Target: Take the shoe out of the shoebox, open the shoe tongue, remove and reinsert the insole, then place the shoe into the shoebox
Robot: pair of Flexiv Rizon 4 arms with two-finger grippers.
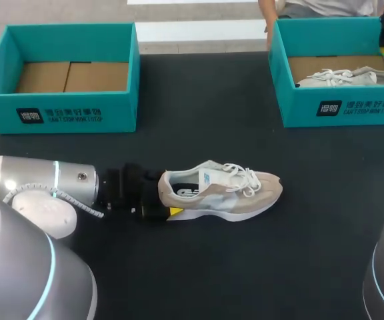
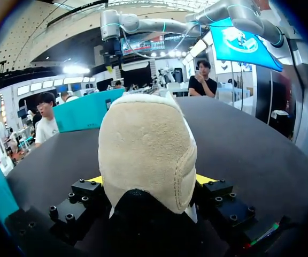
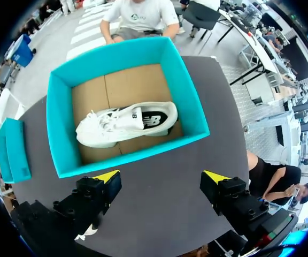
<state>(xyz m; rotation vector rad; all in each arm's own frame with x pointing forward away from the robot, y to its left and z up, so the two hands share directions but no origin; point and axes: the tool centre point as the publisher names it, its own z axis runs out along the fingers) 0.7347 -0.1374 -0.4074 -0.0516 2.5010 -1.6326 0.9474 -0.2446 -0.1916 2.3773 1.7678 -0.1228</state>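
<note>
A beige shoe (image 1: pixel 225 193) with white laces lies on its sole in the middle of the black table, toe to the right. My left gripper (image 1: pixel 157 200) is shut on its heel. In the left wrist view the suede heel (image 2: pixel 146 144) fills the gap between the yellow fingertips (image 2: pixel 95 179), touching both. An empty teal shoebox (image 1: pixel 59 113) stands at the back left. My right gripper (image 3: pixel 162 179) hangs open and empty, high above the nearer side of a second teal shoebox (image 3: pixel 127 155). Its gripper is partly out of the head view.
The second teal shoebox (image 1: pixel 339 110) stands at the back right and holds a white shoe (image 1: pixel 342 78), which the right wrist view shows lying on its sole (image 3: pixel 124 123). Black tabletop (image 1: pixel 199 267) lies in front of the beige shoe.
</note>
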